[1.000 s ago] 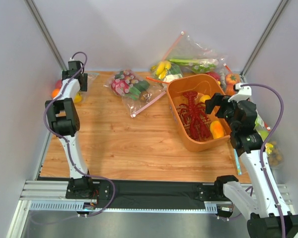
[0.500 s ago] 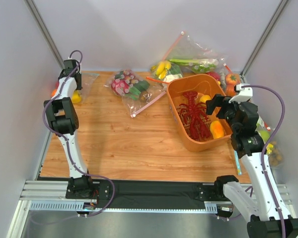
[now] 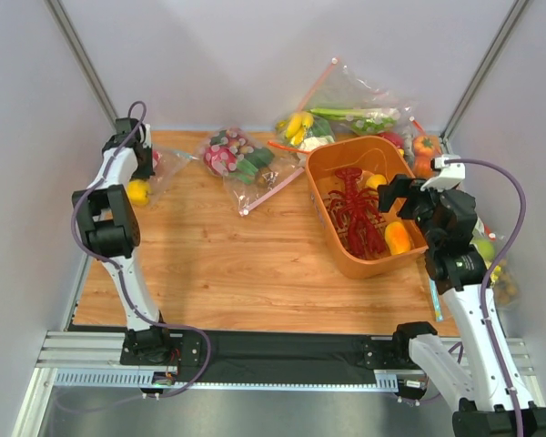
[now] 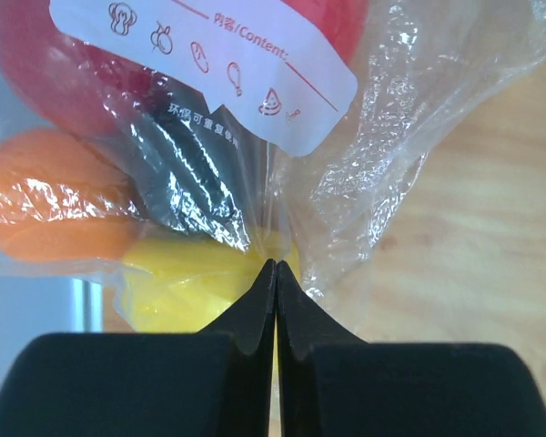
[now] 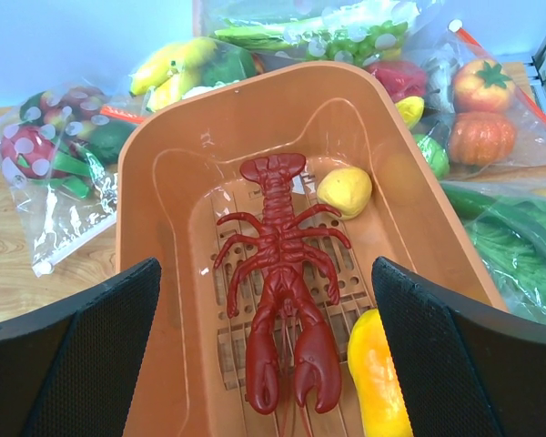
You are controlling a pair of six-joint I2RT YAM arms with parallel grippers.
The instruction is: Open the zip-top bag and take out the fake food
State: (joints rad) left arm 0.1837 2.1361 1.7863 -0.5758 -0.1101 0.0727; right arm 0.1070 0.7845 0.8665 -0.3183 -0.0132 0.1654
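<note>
Left end effector (image 4: 275, 270) has clamped onto zip-top bag (image 4: 382, 182), fake food (image 4: 45, 196) beyond

Zip-top bag (image 3: 166, 162) lies at the far-left corner of the table (image 3: 237, 264), fake food (image 4: 55, 196) inside it, left pincer (image 4: 275, 269) at the bag's edge with its tips touching the film. Second bag of toy food (image 3: 241, 159) lies at the far middle of the table; a heap of more bags (image 3: 355, 114) sits behind and right of the basket (image 5: 177, 228), which stands on the table's right half. In the basket: lobster (image 5: 287, 282) lengthwise down the middle, round piece (image 5: 344, 191) to its right at the far end, long piece (image 5: 378, 373) to its right at the near end; right pincer (image 5: 268, 355) hangs over the middle of the basket's right side.
</note>
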